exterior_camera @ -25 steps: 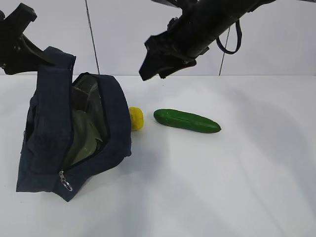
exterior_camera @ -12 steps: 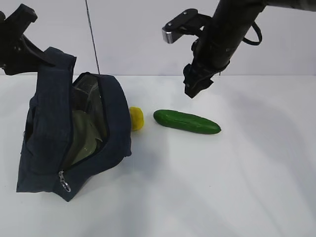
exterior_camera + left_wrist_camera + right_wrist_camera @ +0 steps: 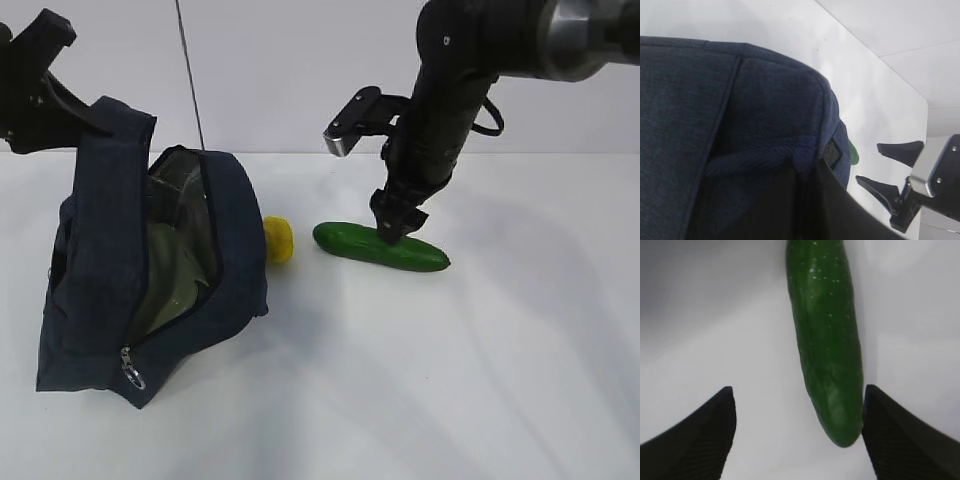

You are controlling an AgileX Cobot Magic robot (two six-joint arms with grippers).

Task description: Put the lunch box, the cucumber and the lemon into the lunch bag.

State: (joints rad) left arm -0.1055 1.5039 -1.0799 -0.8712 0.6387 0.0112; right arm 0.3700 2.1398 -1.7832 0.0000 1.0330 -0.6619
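While the left gripper [image 3: 62, 100] is pinching the lunch bag [image 3: 110, 270] by its top edge, the right gripper [image 3: 797, 435] is hanging spread wide over the cucumber [image 3: 826, 340].

Lying on the white table [image 3: 420, 380], the cucumber is running lengthwise between the dark fingers [image 3: 695, 435], its rounded tip sitting just beside the right-hand finger and well apart from the other; neither is clearly pressing it. The lemon [image 3: 277, 240] is resting against the bag's side, and the pale green lunch box [image 3: 170, 275] is showing inside the bag's open mouth.

lunch bag [image 3: 110, 270] left | lemon [image 3: 277, 240] beside it | cucumber [image 3: 380, 247] right
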